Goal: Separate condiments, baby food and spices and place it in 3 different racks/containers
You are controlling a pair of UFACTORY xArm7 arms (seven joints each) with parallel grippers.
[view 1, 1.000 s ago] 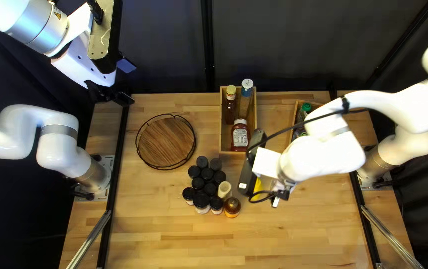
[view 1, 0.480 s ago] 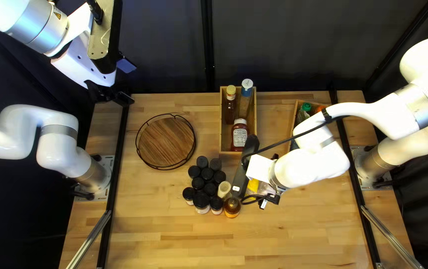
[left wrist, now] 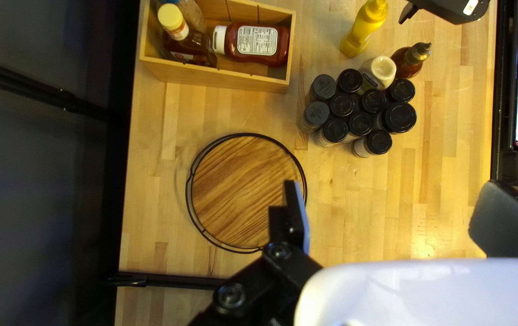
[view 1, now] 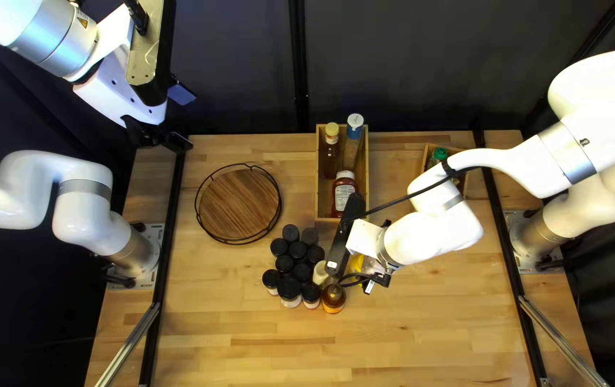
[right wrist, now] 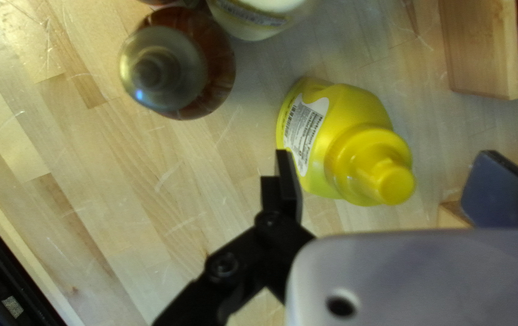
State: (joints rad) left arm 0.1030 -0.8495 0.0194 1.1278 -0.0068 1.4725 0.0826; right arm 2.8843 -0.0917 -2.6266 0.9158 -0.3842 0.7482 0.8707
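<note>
"Where's that yellow squeeze bottle (right wrist: 355,145)?"
"Just ahead of the right gripper (view 1: 364,238), before the gap between its fingers, near the amber bottle (right wrist: 216,72)."
"And the grip?"
"Wide open; so's the left gripper (view 1: 180,118)."

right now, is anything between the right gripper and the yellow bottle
Nothing visible stands between the open right gripper and the yellow bottle. The amber bottle and the cream-colored bottle are off to one side, outside the fingers.
</note>
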